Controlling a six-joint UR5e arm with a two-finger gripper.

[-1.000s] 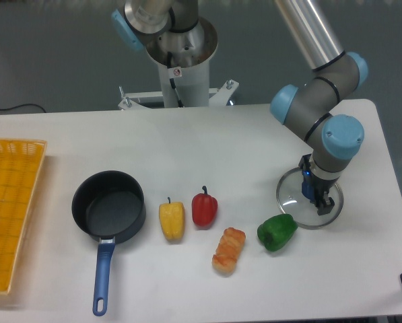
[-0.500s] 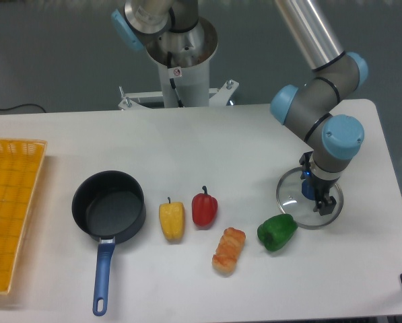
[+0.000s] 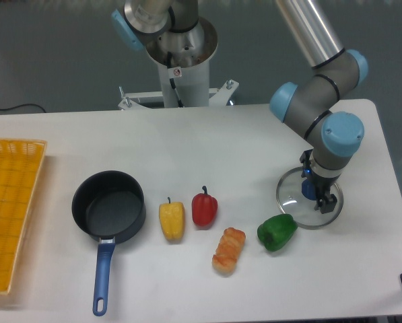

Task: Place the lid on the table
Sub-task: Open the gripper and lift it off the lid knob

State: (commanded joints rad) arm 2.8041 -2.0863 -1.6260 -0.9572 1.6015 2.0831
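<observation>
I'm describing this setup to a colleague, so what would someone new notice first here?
Probably the gripper over the clear lid at the table's right side. Next, the row of coloured food: yellow pepper, red pepper, green pepper. Left of them sits the dark pot.

1. A single fixed camera is looking down from the front, high above the table point(image 3: 207, 145), facing the robot base point(image 3: 180, 64) at the far edge.
2. It is sitting at middle distance, taking in nearly the whole tabletop, with the yellow-orange tray point(image 3: 9, 208) cropped at left.
</observation>
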